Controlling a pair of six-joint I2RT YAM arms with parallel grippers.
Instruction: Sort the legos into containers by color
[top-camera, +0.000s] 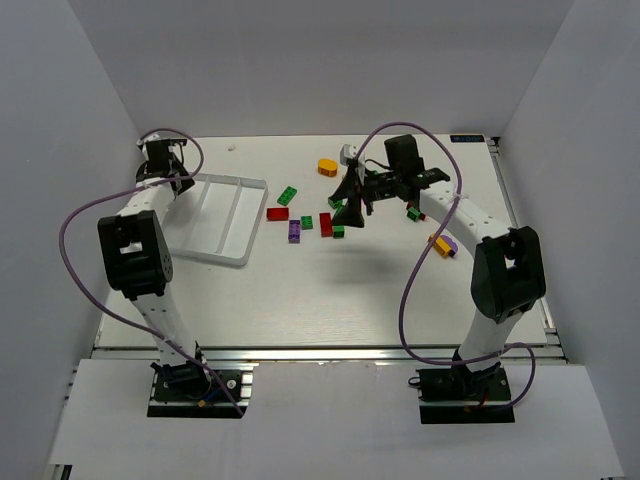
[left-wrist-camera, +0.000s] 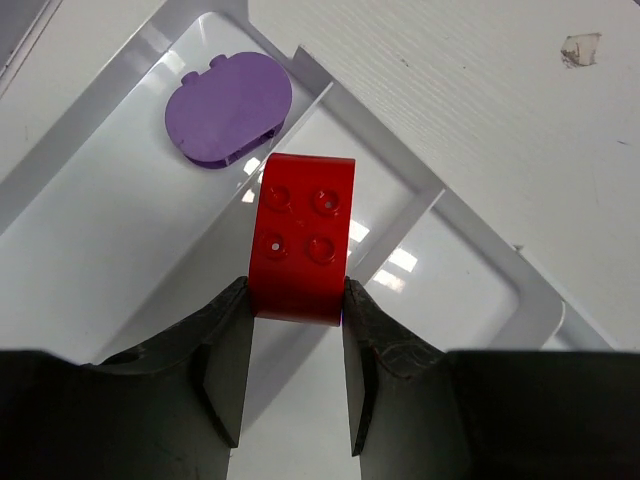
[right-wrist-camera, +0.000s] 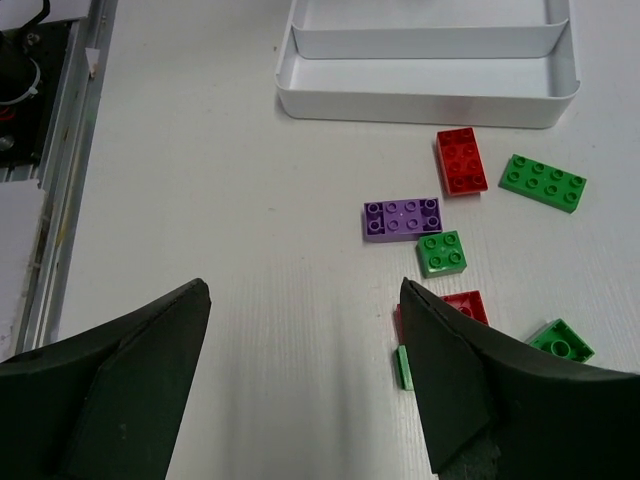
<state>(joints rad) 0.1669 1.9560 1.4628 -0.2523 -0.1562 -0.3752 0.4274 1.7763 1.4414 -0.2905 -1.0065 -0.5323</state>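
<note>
Left wrist view: the left fingers (left-wrist-camera: 225, 370) pinch a red brick (left-wrist-camera: 300, 240) by its sides, studs facing the camera. It hangs over the white tray (left-wrist-camera: 100, 240). A rounded purple piece (left-wrist-camera: 228, 108) already lies in the compartment just beyond it.

The main risk, as I judge it, is a bad drop. The red brick hangs roughly above a dividing wall (left-wrist-camera: 395, 235), so on release it could strike that wall. From there it could tip into the purple piece's compartment and mix the colours. The grip holds only the brick's near end, so the brick could also pivot or slip out early.

On the other side, the right fingers (right-wrist-camera: 450, 380) are spread wide and hold nothing. They hover over the surface (right-wrist-camera: 220, 220), where the loose bricks lie close together. A purple brick (right-wrist-camera: 402, 219) and a green square brick (right-wrist-camera: 441, 253) nearly touch. Another red one (right-wrist-camera: 465, 303) sits partly behind a finger. A careless descent could catch two bricks of different colours at once, or push neighbours away across the surface.
</note>
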